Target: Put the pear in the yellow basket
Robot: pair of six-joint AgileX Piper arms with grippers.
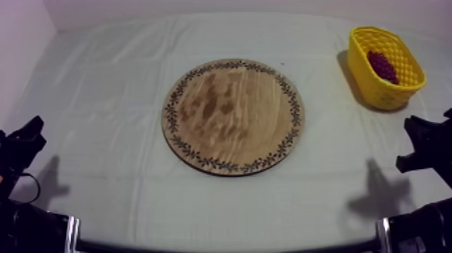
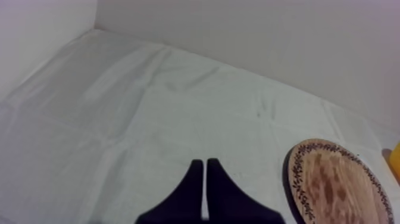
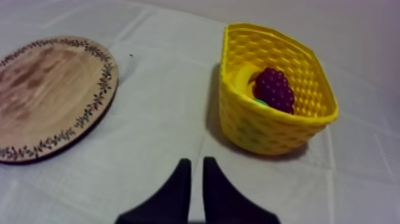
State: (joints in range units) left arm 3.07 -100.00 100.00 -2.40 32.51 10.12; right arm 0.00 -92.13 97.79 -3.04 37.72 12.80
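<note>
The round wooden board (image 1: pixel 232 116) lies mid-table and its top is bare. At the back right stands the yellow basket (image 1: pixel 356 57) with a bunch of grapes (image 1: pixel 383 66) inside. In the right wrist view the basket (image 3: pixel 262 128) holds the grapes (image 3: pixel 274 88), a yellow banana (image 3: pixel 244 77) and a sliver of something green (image 3: pixel 260 102) under the grapes. My left gripper (image 1: pixel 30 131) hovers above the table at the left and my right gripper (image 1: pixel 420 134) at the right. Both are shut on nothing: left (image 2: pixel 205 162), right (image 3: pixel 193 161).
Wrinkled grey-white cloth covers the table, with walls close behind and to the left. The board (image 2: pixel 333 184) is off to one side of my left gripper. The board (image 3: pixel 47 89) and the basket sit apart ahead of my right gripper.
</note>
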